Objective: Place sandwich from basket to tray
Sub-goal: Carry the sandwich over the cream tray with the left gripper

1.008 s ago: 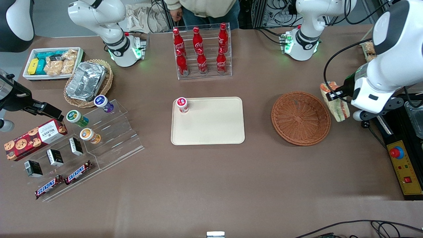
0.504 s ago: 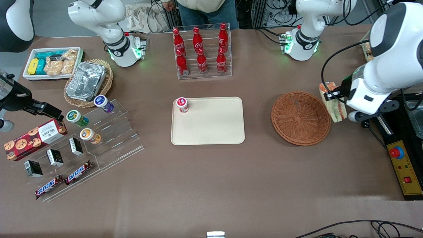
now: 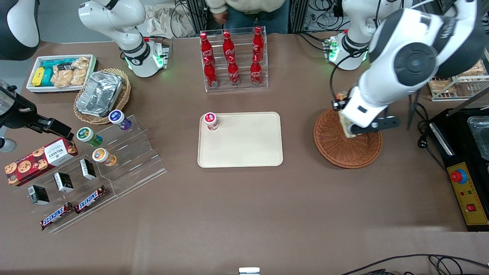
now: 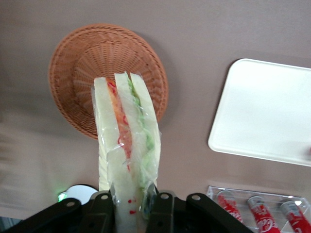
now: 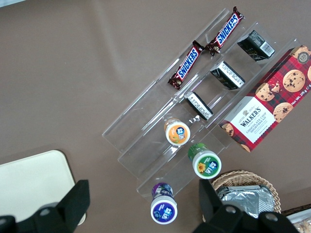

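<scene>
Over the last second the working arm has swung in from the edge of the table at its own end, carrying the sandwich with it; the gripper (image 3: 345,124) now hangs over the round reddish-brown woven wicker basket (image 3: 357,154), where earlier it was outside the basket's rim, toward the working arm's end. The basket itself has not shifted, and it is empty. By my reading the lift is done and the carry toward the tray is under way.

Taking the basket as the landmark and working from the front camera outward: the basket's nearer rim lies bare on the brown table. Above the part of the basket farther from the camera hangs the gripper, largely covered by the white arm in the front view. In the left wrist view the gripper (image 4: 131,206) is closed on the base of the triangular wedge sandwich (image 4: 127,141), pale bread with orange-red and green filling in clear wrap. The black fingers (image 4: 160,211) press its two flat faces and the wedge stands out from them, clear of the basket (image 4: 80,53) below.

Beside the basket, toward the parked arm's end, lies the flat cream-beige rectangular tray (image 3: 244,149), with a small red-lidded white cup (image 3: 210,121) standing in one corner. Most of the tray is bare, so there looks to be room to set the sandwich down.
</scene>
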